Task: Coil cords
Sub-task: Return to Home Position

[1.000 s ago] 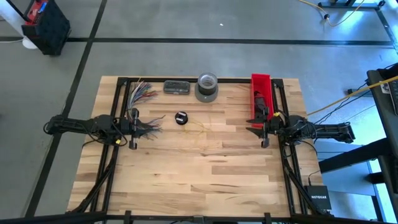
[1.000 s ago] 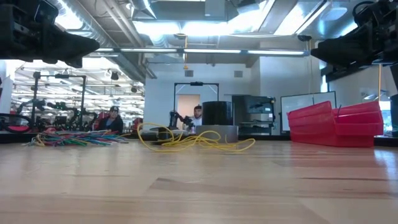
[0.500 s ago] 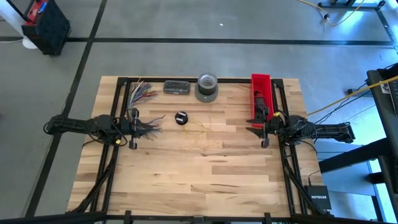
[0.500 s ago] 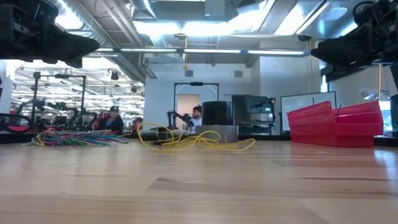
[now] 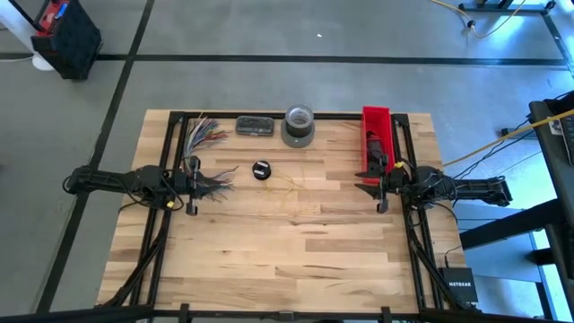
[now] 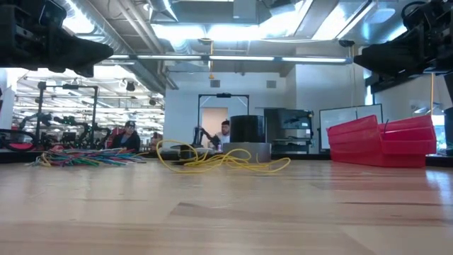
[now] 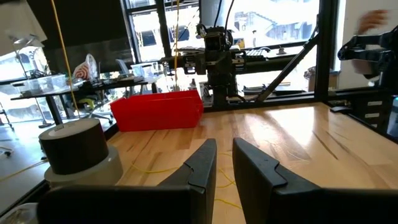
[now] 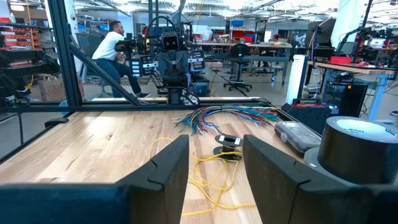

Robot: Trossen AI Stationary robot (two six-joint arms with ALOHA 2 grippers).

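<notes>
A small round black spool lies flat on the wooden table left of centre; the right wrist view shows the spool (image 8: 228, 141) with white bits. A loose thin yellow cord (image 5: 289, 185) sprawls beside it on the table and also shows in the low view (image 6: 219, 161). My left gripper (image 5: 222, 178) hovers level at the table's left side, pointing toward the spool, its fingers (image 7: 205, 163) a narrow gap apart. My right gripper (image 5: 361, 180) hovers level at the right side, open, with nothing between its fingers (image 8: 168, 163).
At the far edge stand a grey tape roll (image 5: 299, 126), a flat grey case (image 5: 255, 126) and a fan of multicoloured wires (image 5: 202, 133). A red bin (image 5: 377, 144) sits at the far right. The near half of the table (image 5: 287, 260) is bare wood. People show in the room behind.
</notes>
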